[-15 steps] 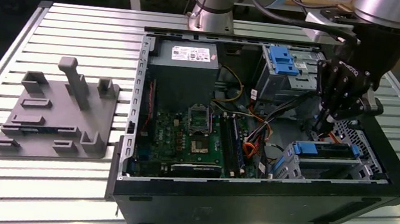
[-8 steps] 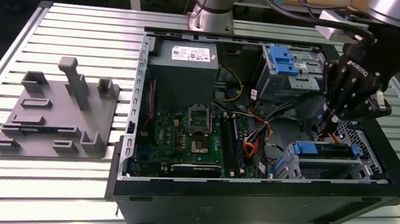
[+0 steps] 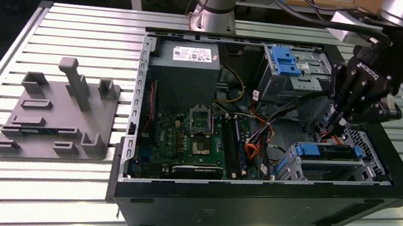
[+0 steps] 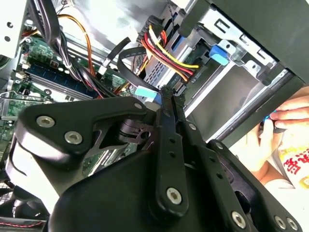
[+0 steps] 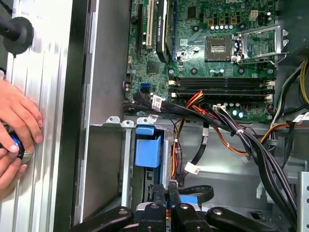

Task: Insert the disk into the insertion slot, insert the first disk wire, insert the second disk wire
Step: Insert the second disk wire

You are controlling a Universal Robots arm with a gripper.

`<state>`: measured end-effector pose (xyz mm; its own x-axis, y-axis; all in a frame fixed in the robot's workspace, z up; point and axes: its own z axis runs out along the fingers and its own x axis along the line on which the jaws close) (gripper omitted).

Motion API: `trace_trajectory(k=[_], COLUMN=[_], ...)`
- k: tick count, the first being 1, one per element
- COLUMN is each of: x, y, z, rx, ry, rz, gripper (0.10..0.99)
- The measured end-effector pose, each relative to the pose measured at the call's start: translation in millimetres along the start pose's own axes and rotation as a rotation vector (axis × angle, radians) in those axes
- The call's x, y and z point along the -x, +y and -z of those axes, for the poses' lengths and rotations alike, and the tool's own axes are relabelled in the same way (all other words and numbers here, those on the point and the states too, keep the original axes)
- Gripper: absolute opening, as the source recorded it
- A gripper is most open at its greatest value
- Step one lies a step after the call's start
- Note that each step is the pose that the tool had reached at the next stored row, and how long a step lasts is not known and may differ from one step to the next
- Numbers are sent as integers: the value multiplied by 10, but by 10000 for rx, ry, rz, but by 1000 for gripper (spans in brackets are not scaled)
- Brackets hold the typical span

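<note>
One open computer case (image 3: pixel 252 203) on slatted metal table (image 3: pixel 51 187).

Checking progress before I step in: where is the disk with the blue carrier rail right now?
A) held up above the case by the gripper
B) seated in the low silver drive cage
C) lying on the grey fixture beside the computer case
B: in the exterior view the disk sits inside the insertion slot, its blue rail showing at the cage's top.

A robotics lab bench: slatted aluminium table (image 3: pixel 66 189), opened computer case (image 3: pixel 252 203), grey fixture plate (image 3: pixel 54 125).
</note>
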<state>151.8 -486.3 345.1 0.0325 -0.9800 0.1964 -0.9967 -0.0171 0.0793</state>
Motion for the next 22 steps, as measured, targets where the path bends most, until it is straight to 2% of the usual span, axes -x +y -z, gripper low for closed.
trace_trajectory(k=[2,12,15,16,20,21,22], x=[-20,-97,-112,-116,-127,-133,-143], y=[0,0,-10,-12,-13,-13,-14], z=[-4,-30,-42,-44,-48,-49,-51], rx=[2,78,87,88,80,79,78], ry=[-74,-168,-261,-337,-841,-934,-992], rz=[-16,-411,-450,-453,-427,-423,-421], gripper=[145,145,145,145,145,145,145])
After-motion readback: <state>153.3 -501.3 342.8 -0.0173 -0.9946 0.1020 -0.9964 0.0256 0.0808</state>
